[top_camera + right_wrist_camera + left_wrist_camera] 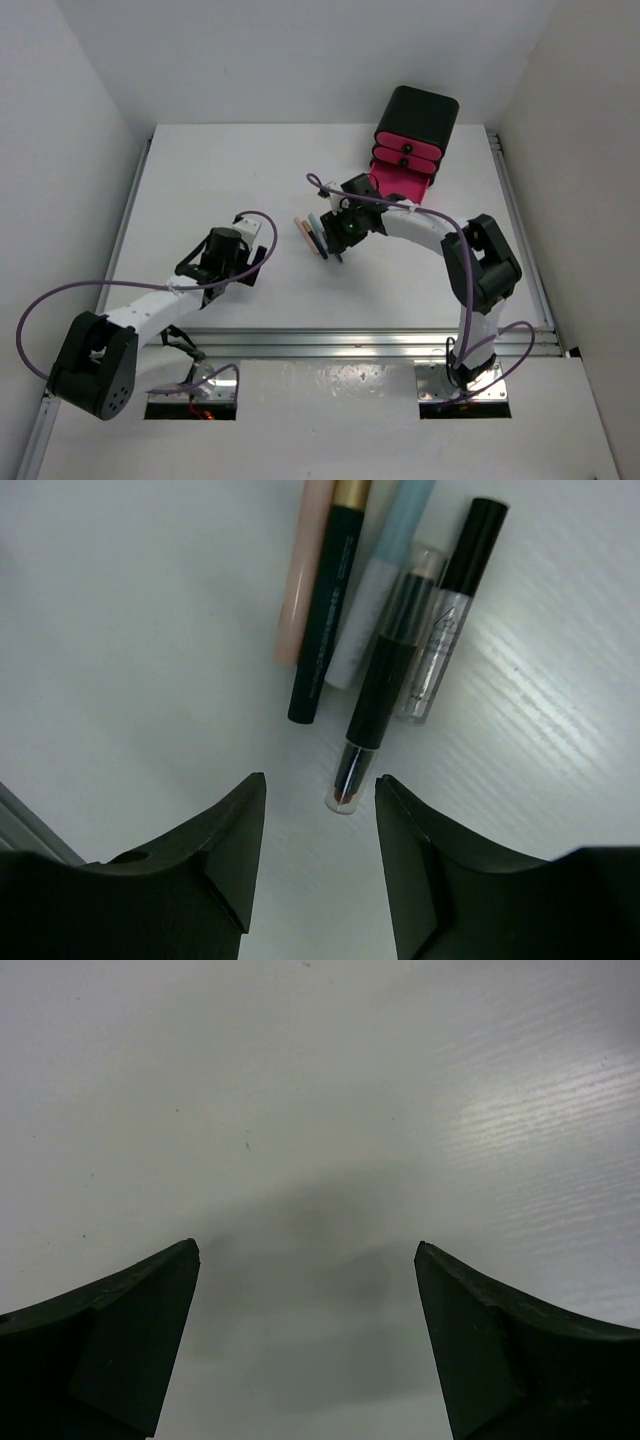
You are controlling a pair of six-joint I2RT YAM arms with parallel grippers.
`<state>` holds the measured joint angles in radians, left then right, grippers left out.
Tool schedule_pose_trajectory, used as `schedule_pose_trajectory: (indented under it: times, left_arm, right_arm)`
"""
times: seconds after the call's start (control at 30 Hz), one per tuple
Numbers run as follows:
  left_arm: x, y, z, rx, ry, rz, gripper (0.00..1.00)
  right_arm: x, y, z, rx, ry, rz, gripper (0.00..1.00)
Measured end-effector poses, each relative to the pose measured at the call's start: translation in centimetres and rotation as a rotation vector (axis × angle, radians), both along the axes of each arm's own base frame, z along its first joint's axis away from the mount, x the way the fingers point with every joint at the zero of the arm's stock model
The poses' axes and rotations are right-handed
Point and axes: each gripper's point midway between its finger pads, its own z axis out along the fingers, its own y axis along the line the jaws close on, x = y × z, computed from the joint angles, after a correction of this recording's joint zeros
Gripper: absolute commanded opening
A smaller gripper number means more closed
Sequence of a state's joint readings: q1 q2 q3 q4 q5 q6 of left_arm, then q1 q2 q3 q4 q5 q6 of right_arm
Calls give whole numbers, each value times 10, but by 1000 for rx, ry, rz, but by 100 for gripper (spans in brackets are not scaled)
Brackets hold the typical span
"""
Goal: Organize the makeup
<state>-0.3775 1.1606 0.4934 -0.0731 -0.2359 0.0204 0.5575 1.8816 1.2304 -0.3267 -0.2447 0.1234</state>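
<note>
Black fingers of the left gripper (306,1248) are standing wide apart over the bare white table (300,1080), holding and touching nothing. Farther in and to the right, the right gripper (320,783) is hovering with its fingers partly spread and empty, just short of a row of slim makeup sticks (313,236) lying side by side. A black crayon stick with a clear cap (383,680) is pointing its end into the gap, with no contact visible. Left of it are lying a white-and-pale-blue tube (375,590), a dark teal pencil with a gold end (328,610) and a peach pencil (300,570); right of it, a clear glitter tube with a black cap (450,610). Far right, a black box with pink drawers (415,130) is standing.
</note>
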Motion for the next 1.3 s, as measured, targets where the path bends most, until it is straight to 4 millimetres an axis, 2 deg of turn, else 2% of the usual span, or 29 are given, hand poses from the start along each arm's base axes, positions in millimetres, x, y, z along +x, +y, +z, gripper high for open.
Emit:
schedule_pose_trajectory:
  times: [0.17,0.2,0.33,0.4,0.47,0.6,0.73,0.8,0.9,0.97,1.13,1.23,1.3]
  left_arm:
    - [6,0,1,-22,-58,31,95]
    - [6,0,-1,-25,-59,33,95]
    - [4,2,-6,-31,-63,39,95]
    - [3,2,-7,-35,-67,40,95]
    - [4,2,-6,-48,-77,38,95]
    - [8,3,-1,-67,-100,42,95]
    - [11,2,2,-75,-116,43,95]
    - [12,2,2,-77,-119,41,95]
    - [12,0,3,-83,-120,32,95]
    - [13,-1,4,-88,-123,27,95]
    - [13,-4,4,-96,-124,12,97]
    - [13,-7,3,-114,-122,-10,100]
    - [13,-9,1,-136,-110,-41,100]
  right_arm:
    - [-12,0,-18,-43,44,13,49]
    - [-12,-1,-24,-57,51,5,46]
    - [-14,-11,-46,-125,77,-22,46]
    - [-9,-11,-45,-132,60,-35,45]
    - [-7,-13,-47,-140,56,-42,41]
    - [-4,-15,-48,-154,47,-61,24]
    - [-3,-17,-49,-162,42,-80,13]
    - [-3,-18,-49,-165,40,-87,11]
    - [-4,-22,-48,-175,35,-93,0]
    - [-7,-25,-48,-188,40,-95,0]
    - [-12,-34,-38,-223,41,-81,0]
    - [-4,-33,-14,-222,-12,-51,0]
    - [13,-31,11,-214,-75,-29,0]
